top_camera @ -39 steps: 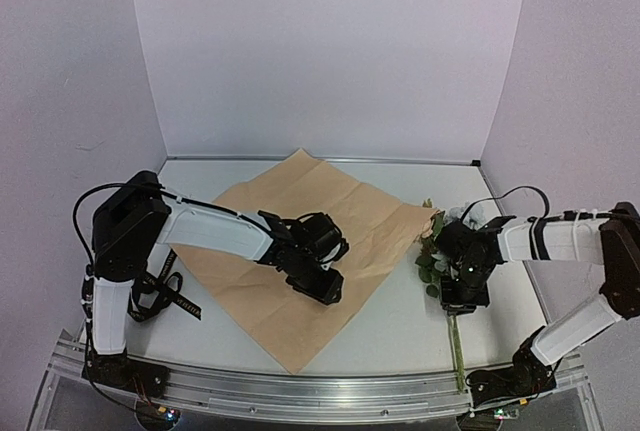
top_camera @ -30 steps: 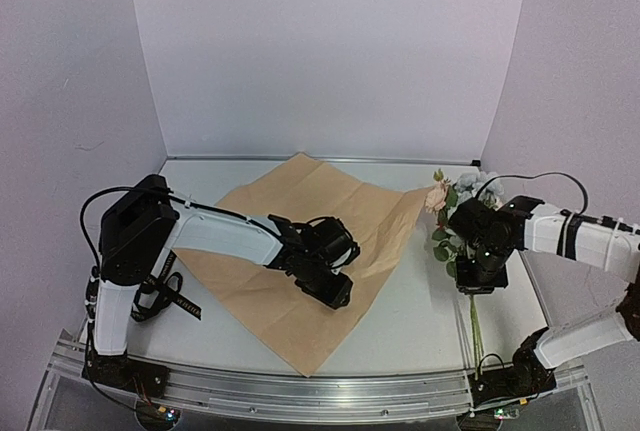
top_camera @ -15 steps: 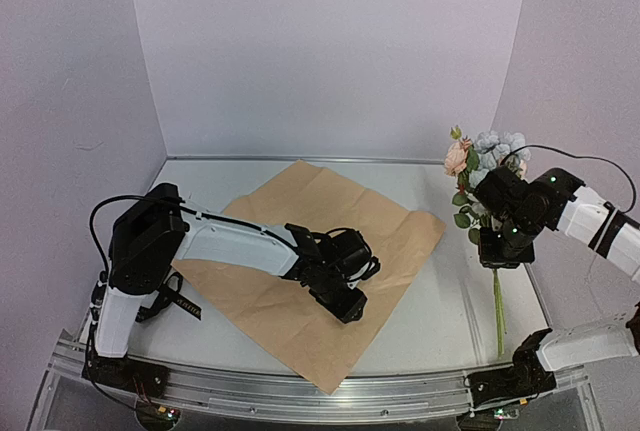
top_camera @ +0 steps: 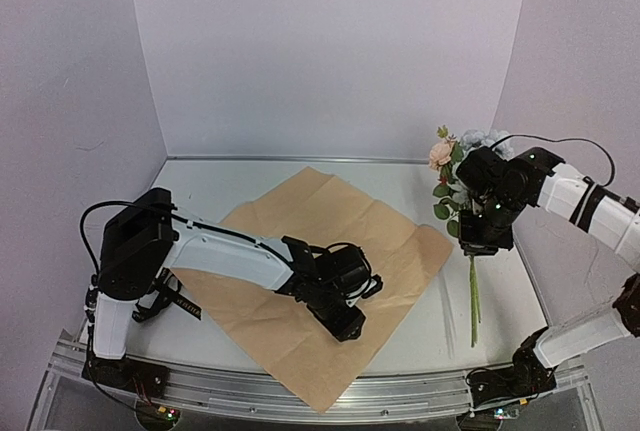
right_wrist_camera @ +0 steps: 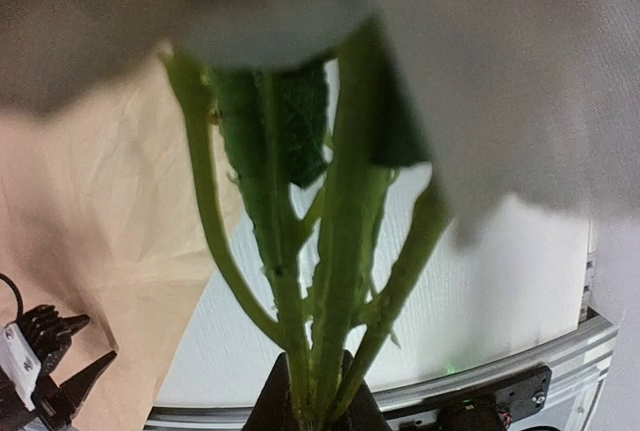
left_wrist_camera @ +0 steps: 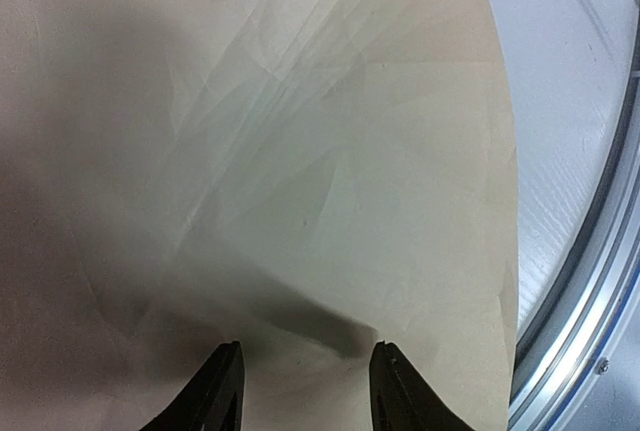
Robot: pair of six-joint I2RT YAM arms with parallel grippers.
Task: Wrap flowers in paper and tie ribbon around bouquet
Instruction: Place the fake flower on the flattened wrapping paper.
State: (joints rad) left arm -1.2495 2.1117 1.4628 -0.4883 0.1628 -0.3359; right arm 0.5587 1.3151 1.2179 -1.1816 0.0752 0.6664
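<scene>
Right hand [right_wrist_camera: 312, 413] grips flowers [top_camera: 440, 155] by stems; left hand [left_wrist_camera: 305, 361] half-open above paper [left_wrist_camera: 300, 151]

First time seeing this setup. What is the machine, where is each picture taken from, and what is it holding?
Two robot arms stand at the table's near edge. The wide picture looks down from above and behind them; the other two come from a camera on each wrist. Tan paper lies spread on the table, a black ribbon at its left. The left tool is open, low over the paper. The right tool is shut on the stems of the flowers, held upright, blooms on top.
</scene>
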